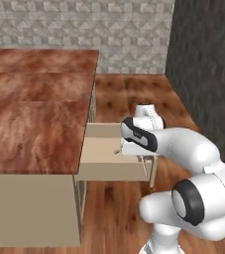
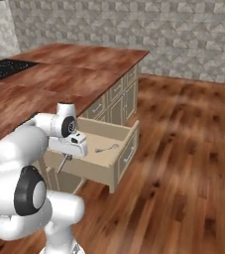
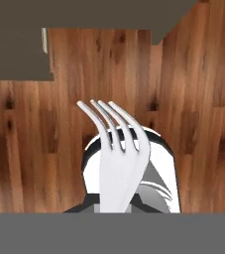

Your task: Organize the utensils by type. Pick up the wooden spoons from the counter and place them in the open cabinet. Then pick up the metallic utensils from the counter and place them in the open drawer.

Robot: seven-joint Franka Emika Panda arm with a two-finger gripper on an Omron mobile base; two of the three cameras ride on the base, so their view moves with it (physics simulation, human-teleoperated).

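Tool (image 2: 64, 159): clamped on slim silver metal fork (image 3: 115, 149), tines forward.
Purpose: carrying it over pale beige open drawer (image 2: 115, 166).

No legible text, labels, brands or numbers were seen in any view.

The glossy reddish-brown wood-grain counter (image 1: 34, 114), the pale beige open drawer (image 2: 115, 166), the shiny silver metal fork (image 3: 116, 158), the grey patterned stone wall (image 2: 134, 25) and the brown plank floor (image 2: 183, 163) all carried plain surfaces, without markings or signs.
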